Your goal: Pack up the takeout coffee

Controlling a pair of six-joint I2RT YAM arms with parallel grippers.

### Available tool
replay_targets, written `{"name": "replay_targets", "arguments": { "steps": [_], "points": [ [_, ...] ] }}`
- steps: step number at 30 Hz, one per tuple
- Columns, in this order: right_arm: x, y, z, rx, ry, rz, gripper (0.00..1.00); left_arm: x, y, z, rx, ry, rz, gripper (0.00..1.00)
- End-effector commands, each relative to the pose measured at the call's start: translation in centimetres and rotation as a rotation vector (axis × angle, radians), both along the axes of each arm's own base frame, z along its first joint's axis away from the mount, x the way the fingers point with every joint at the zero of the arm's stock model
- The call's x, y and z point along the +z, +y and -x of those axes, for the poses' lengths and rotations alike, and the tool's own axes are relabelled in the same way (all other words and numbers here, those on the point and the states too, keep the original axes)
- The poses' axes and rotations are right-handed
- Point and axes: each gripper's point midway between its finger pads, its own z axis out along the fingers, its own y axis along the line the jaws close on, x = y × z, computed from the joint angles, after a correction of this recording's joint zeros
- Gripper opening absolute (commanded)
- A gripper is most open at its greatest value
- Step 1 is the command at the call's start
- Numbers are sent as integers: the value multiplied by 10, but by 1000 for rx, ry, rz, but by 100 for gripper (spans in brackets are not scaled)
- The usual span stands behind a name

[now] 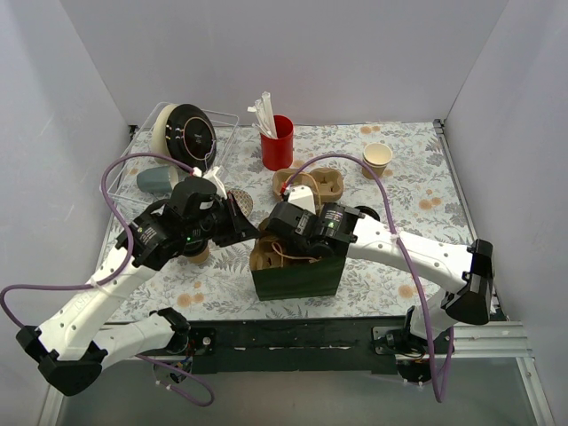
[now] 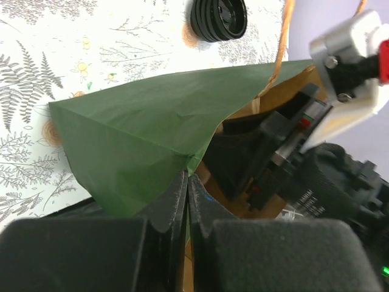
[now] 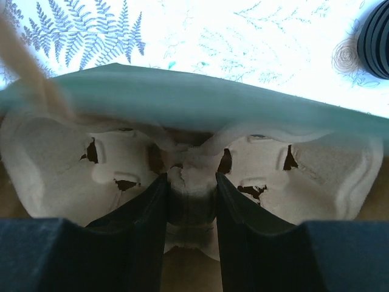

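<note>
Bag [image 1: 297, 280] of green paper stood at the near edge between the arms. The left gripper [image 2: 187, 181] had its jaws pressed together on the bag's rim, and the right gripper [image 3: 189, 185] was inside, jaws pinching the centre ridge of a pulp carrier [image 3: 292, 161]. Coffee cup [image 1: 198, 256] showed only as a brown sliver under the left wrist, on the table left of the bag; farther back lay black lids [image 2: 219, 18], a second carrier [image 1: 311, 184], a red cup [image 1: 277, 146], a tan cup [image 1: 377, 158] and a mug [image 1: 158, 180].
</note>
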Motion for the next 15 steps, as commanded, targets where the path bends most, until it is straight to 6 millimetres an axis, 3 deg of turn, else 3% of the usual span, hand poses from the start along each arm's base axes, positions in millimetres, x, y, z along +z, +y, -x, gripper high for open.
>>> {"name": "replay_targets", "arguments": {
  "steps": [1,7,15],
  "points": [
    [-1,4,-16,-37,-69,-14,16,10,-8,9,-56,-12,64,0],
    [-19,-1,-19,-56,-76,8,20,3,-6,9,-18,38,52,0],
    [-31,-3,-26,-97,-88,-1,38,-7,-2,7,35,102,18,0]
  ]
}}
